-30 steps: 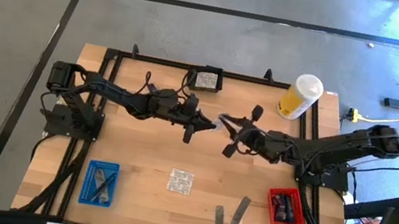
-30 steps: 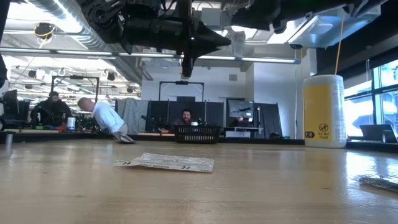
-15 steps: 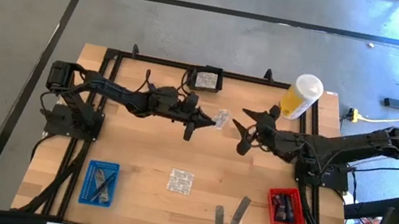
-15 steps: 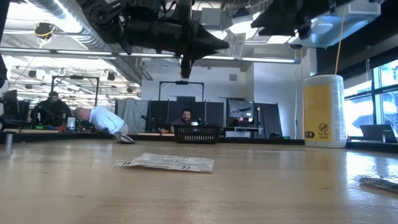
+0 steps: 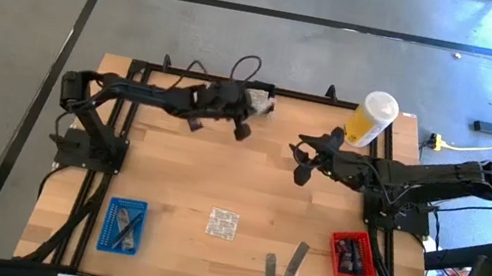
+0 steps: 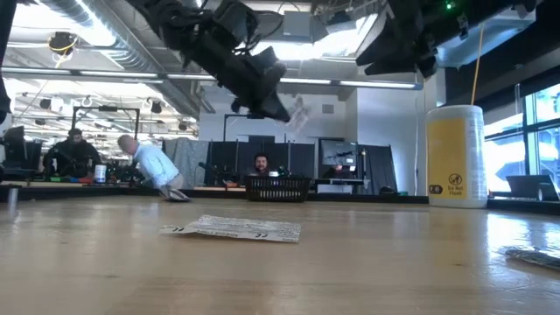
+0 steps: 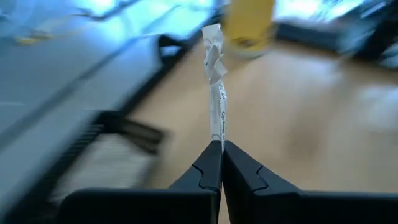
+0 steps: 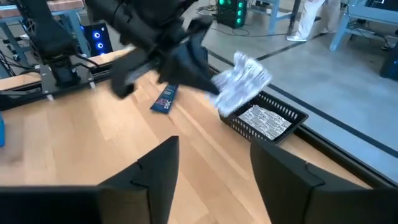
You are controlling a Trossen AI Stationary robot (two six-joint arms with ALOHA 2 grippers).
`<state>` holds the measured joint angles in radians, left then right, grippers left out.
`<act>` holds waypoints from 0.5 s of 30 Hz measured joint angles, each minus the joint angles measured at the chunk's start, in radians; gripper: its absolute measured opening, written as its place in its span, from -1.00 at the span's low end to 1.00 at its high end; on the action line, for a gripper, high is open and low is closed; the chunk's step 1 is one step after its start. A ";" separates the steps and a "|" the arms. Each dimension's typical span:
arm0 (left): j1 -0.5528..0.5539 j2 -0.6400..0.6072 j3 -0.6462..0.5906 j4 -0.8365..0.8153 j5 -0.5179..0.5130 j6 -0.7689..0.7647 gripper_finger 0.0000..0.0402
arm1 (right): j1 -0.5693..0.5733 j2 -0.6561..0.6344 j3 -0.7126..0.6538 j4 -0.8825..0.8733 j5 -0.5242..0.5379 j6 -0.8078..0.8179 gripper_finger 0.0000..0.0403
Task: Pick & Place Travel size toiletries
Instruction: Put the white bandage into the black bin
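My left gripper [image 5: 247, 118] is shut on a silvery foil sachet [image 5: 263, 107] in the air beside the black mesh basket [image 5: 257, 89] at the table's far edge. The low view shows the sachet [image 6: 298, 114] well above the table. Another sachet lies inside the basket [image 8: 266, 119]. My right gripper [image 5: 306, 161] stands open in the air right of centre, with nothing between its fingers [image 8: 155, 171]. One more foil sachet [image 5: 223, 223] lies flat on the table, and two grey sticks [image 5: 296, 261] lie near the front edge. My left gripper pinches one edge of the foil sachet [image 7: 217, 138] between its two fingers, at their free ends. The sachet sticks out straight beyond the fingertips, its far end crumpled [image 7: 213, 53]. It is lifted clear of the table and the basket.
A tall yellow container with a white cap [image 5: 369, 119] stands at the far right. A blue tray [image 5: 122, 225] sits near the front left and a red tray [image 5: 352, 257] near the front right. People sit in the room behind the table [image 6: 149, 164].
The two grippers met at the sachet above the table's middle. My right gripper has opened, let go and drawn back toward the right edge. My left gripper, still shut on the sachet, has swung toward the far edge to the basket and rolled about.
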<state>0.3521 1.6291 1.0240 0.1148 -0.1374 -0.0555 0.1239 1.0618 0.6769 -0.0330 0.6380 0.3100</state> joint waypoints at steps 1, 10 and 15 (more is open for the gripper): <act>0.009 0.000 0.024 -0.045 -0.039 0.042 -0.99 | -0.003 0.000 0.000 0.000 0.000 0.000 -0.06; 0.068 0.001 0.102 -0.179 -0.212 0.339 -0.99 | -0.009 0.000 0.000 0.002 -0.029 0.000 -0.27; 0.078 0.049 0.102 -0.187 -0.282 0.409 -0.99 | -0.010 0.000 0.000 0.004 -0.028 0.000 -0.33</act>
<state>0.4301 1.6777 1.1263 -0.0719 -0.4197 0.3534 0.1143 1.0618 0.6769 -0.0292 0.6098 0.3101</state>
